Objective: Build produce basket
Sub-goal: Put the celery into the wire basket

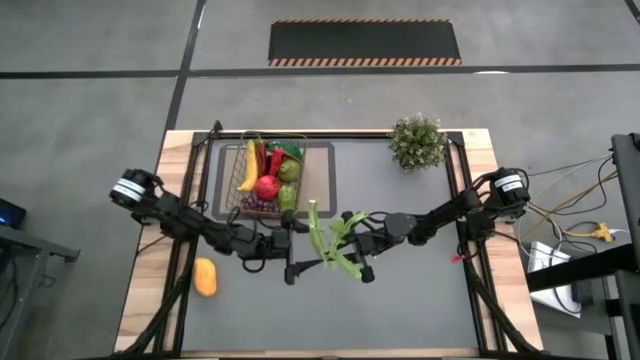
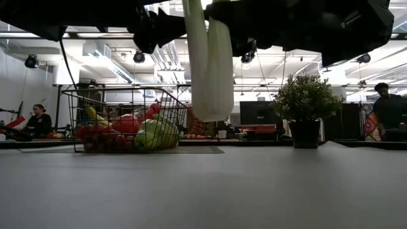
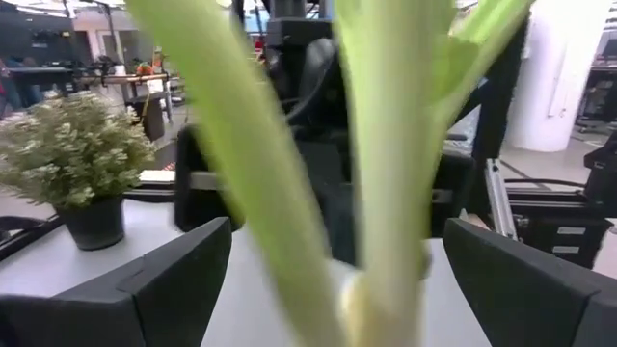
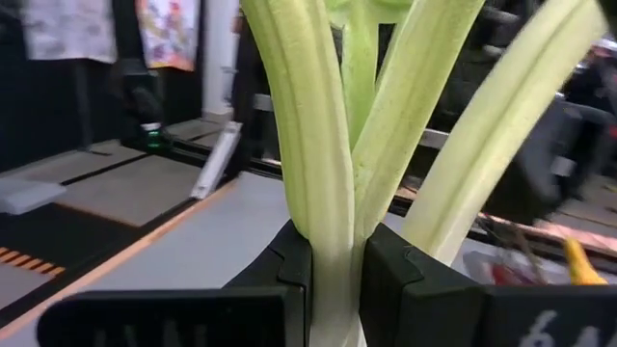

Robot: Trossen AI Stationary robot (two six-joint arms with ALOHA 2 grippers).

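Green-white, the celery [image 1: 330, 240] hangs clear above the worktop [image 1: 400, 300] near its middle, pinched by its stalk between the closed fingers of the right pincer [image 4: 335, 275], while the left pincer [image 3: 333, 280] stands with fingers spread wide on either side of the stalk, not gripping it. Behind the left arm the wire basket [image 1: 262, 180] sits on a tan mat [image 1: 322, 175] holding a banana, apple, chilies and pears, and an orange fruit [image 1: 205, 277] lies alone near the worktop's left edge.
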